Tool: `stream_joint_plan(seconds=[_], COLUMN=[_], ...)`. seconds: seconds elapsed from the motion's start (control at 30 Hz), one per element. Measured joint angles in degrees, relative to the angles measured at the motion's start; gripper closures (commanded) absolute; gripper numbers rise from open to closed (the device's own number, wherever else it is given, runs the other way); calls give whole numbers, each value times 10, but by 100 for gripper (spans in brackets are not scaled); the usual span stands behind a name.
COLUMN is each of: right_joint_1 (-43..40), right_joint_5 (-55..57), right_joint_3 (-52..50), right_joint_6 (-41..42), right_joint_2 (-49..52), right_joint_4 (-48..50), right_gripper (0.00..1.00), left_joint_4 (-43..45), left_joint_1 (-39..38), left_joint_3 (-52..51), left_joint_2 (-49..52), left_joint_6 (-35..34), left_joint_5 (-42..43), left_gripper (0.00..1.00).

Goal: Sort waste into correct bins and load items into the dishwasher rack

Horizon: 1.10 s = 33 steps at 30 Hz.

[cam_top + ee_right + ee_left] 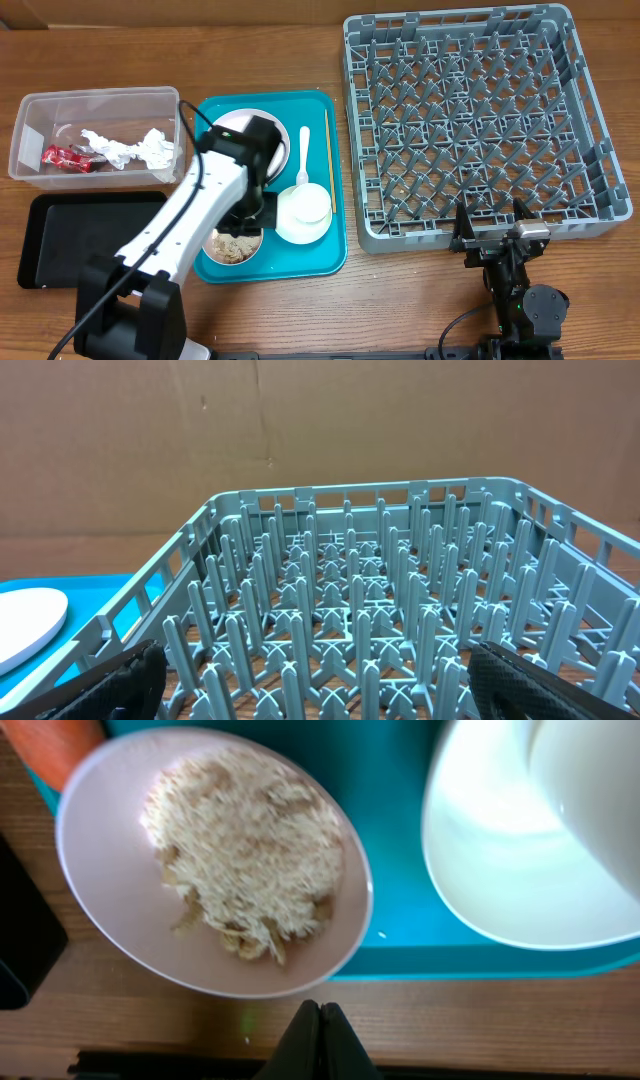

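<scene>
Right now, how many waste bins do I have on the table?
2. The clear tub, far left, holds tissues and a red wrapper; the black tray lies just below it in the overhead view. None seems hidden.

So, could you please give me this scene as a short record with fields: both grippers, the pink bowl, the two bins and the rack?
left gripper: shut, holding nothing, close to the pink bowl
right gripper: open, empty, at the front of the dishwasher rack
pink bowl: on the teal tray, holds rice and food scraps
clear tub: red wrapper and tissues inside
black tray: nothing visible in it
dishwasher rack: no dishes loaded
</scene>
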Motion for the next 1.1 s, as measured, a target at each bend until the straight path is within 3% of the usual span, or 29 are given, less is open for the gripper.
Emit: stream_joint_plan(seconds=[0.37,0.47,0.53,0.77,0.83,1.0,1.1], right_joint_1=[0,0,0,0,0,0,0], right_joint_5=[0,0,0,0,0,0,0], right_joint_3=[0,0,0,0,0,0,0], right_joint_6=[0,0,0,0,0,0,0], right_joint_2=[0,0,0,0,0,0,0], right_joint_4=[0,0,0,0,0,0,0], right_gripper=[0,0,0,0,0,0,0], left_joint_4=[-6,-3,1,20,22,25,38], left_joint_1=[-47,-47,-47,-47,-47,-47,-47], left_joint_3=[0,0,0,0,0,0,-5], left_joint_2=[0,0,0,0,0,0,0], left_joint_6=[-43,-47,-51,-72,-75,-77,-77], left_joint_5=[-19,-20,-19,-18,-18,-20,-20], left_gripper=[95,87,74,44,40,45,36])
